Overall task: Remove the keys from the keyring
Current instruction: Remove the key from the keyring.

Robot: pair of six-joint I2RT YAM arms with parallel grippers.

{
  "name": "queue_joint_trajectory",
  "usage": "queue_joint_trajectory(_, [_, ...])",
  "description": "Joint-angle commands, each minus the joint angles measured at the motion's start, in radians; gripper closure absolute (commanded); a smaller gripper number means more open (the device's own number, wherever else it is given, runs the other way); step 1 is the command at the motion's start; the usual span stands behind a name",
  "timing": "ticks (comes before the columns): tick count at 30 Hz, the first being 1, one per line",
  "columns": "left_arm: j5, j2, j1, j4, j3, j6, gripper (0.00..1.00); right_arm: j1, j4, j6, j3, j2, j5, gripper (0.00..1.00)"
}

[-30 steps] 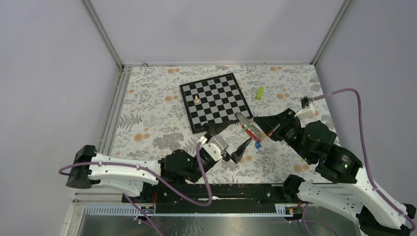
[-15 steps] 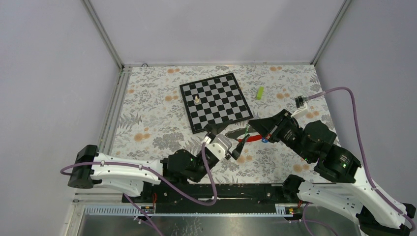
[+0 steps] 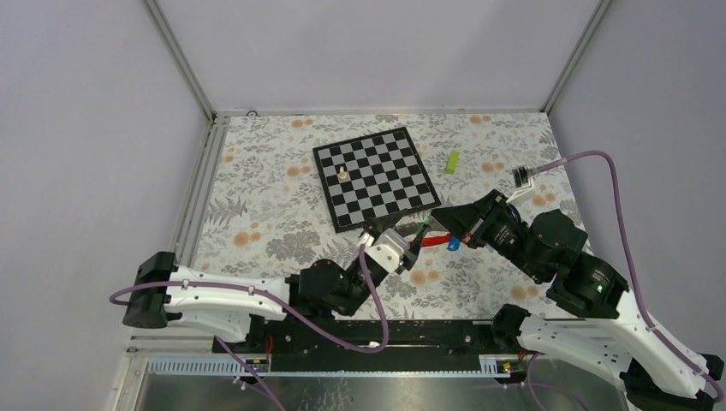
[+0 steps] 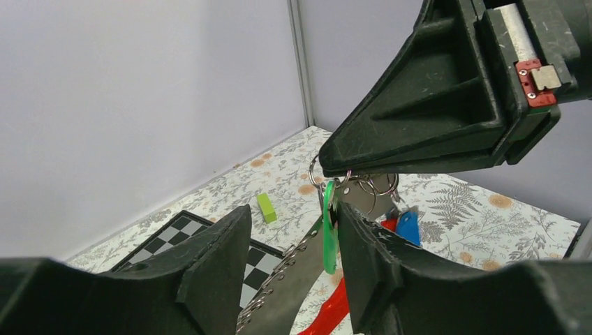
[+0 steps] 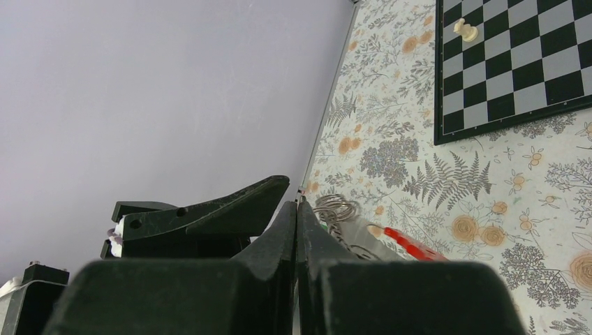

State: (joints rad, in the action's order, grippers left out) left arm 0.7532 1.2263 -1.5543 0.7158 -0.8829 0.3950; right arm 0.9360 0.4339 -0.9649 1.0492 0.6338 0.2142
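My left gripper (image 4: 294, 213) stands about half open. The green key (image 4: 329, 230) hangs upright in the gap, close against one finger (image 4: 377, 258) with clear space on its other side, so I have no hold on it. My right gripper (image 5: 297, 209) is pinched tight on the keyring (image 4: 349, 183), holding it above the table (image 3: 257, 205) just over my left fingertips. The blue key (image 4: 408, 227) hangs beneath the ring, just past the green one, and the red strap (image 4: 336, 310) trails down below. Beyond lies the chessboard (image 3: 377, 178), carrying a pale chess piece (image 3: 343, 172). The lime-green block (image 3: 452, 161) lies just beyond its corner.
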Motion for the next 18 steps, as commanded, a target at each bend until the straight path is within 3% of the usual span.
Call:
queue_joint_trajectory(1, [0.027,0.001,0.007,0.077,-0.052,-0.002,0.48,0.004,-0.069,0.003,0.004,-0.006,-0.017,1.0])
queue_joint_trajectory(14, [-0.027,0.036,0.008,0.054,-0.074,-0.043,0.51,0.005,-0.076,-0.003,-0.006,-0.009,-0.021,1.0])
queue_joint_trajectory(18, [-0.028,0.041,0.008,0.043,-0.075,-0.055,0.57,0.004,-0.077,-0.003,-0.007,-0.014,-0.018,1.0])
